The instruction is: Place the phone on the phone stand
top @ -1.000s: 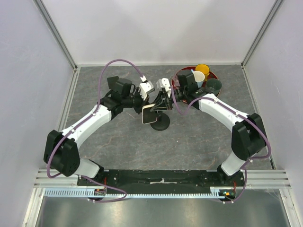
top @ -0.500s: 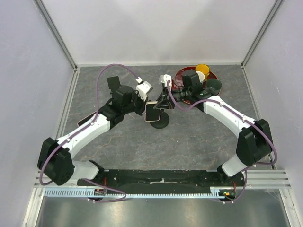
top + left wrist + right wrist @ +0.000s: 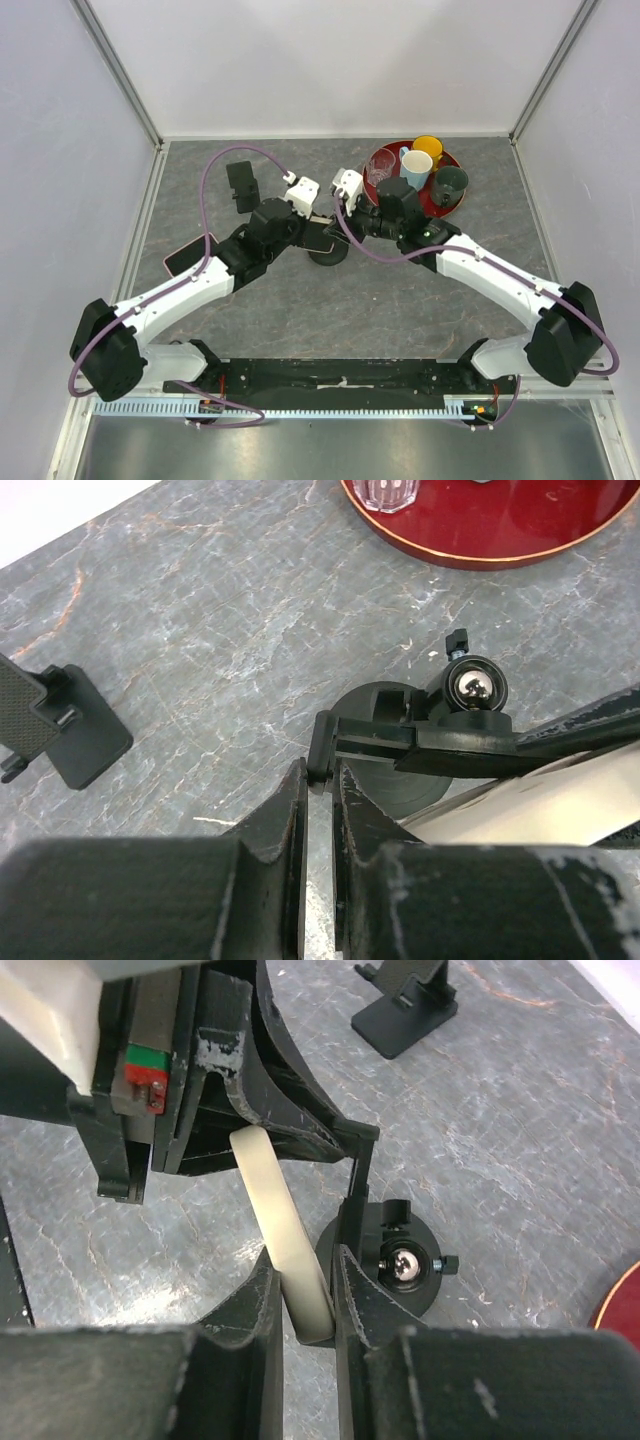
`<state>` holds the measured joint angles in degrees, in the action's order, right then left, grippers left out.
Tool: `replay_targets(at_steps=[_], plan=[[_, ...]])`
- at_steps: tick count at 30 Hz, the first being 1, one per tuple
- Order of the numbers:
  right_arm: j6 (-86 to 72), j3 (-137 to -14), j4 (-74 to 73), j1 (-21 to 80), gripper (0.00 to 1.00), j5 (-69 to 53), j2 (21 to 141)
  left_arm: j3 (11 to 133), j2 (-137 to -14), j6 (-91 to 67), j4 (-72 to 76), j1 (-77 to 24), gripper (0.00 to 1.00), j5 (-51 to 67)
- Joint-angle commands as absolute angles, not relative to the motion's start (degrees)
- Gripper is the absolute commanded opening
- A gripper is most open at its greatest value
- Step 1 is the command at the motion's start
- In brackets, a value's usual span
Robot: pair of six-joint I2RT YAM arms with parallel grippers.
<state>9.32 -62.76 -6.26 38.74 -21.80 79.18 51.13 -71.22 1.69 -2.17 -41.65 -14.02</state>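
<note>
My right gripper pinching the cream phone by its edge, left gripper fingers pressed together, apparently nipping the phone stand cradle, cups visible mostly overhead

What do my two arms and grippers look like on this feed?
The left arm and right arm match: white link shells, black joints, a purple cable looping along each. A white camera block sits at each wrist. The left gripper and right gripper have flat black fingers with scuffed paint.
</note>
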Motion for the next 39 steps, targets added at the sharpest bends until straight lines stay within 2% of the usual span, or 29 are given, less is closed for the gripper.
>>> replay_targets(at_steps=[1, 5, 7, 10, 15, 19, 24, 26, 27, 29, 30, 34, 39], plan=[[2.2, -55.2, -0.4, 35.9, 0.0, 7.8, 73.8, 51.8, -67.5, 1.1, 0.6, -41.0, 0.02, -32.7], [7.1, -47.6, 10.0, 35.8, 0.0, -4.6, 68.2, 51.0, -67.7, 2.0, 1.5, -41.0, 0.02, -30.5], [7.0, -46.7, 12.9, 34.7, 0.0, -13.3, 68.3, 50.3, -67.4, 3.1, 2.2, -41.0, 0.02, -27.2], [7.7, -46.2, 16.2, 33.5, 0.0, -19.4, 69.5, 49.8, -67.7, 3.9, 2.7, -41.0, 0.02, -23.3], [5.0, -45.4, 18.8, 24.8, 0.0, -34.1, 69.5, 49.7, -68.4, 4.1, 2.7, -40.9, 0.02, -26.4], [2.4, -46.8, 18.4, 21.2, 0.0, -39.1, 71.8, 51.1, -70.1, 1.9, 1.4, -40.9, 0.02, -33.8], [2.3, -50.0, 9.3, 22.2, 0.0, -28.9, 72.6, 51.3, -68.6, 1.3, 1.3, -41.0, 0.02, -41.1], [3.1, -50.8, 6.3, 26.2, 0.0, -22.6, 72.8, 51.2, -67.7, 1.0, 1.7, -41.0, 0.02, -43.2], [3.7, -52.9, 1.5, 28.6, 0.0, -11.6, 73.3, 51.1, -67.3, 0.8, 1.7, -41.0, 0.02, -43.7], [4.2, -55.4, -3.0, 34.6, 0.0, -1.1, 75.2, 51.4, -66.8, 0.4, 0.9, -41.0, 0.02, -44.7], [3.1, -57.5, -6.3, 35.9, 0.0, 8.9, 75.6, 51.6, -66.7, 0.5, 0.7, -41.0, 0.02, -44.9], [1.6, -62.0, -11.4, 41.6, 0.0, 28.5, 76.9, 52.7, -67.0, -2.1, -2.6, -41.3, 0.02, -45.9], [2.3, -70.7, -18.4, 44.9, 0.0, 38.2, 82.3, 56.9, -68.6, -8.3, -13.5, -42.6, 0.02, -45.9]])
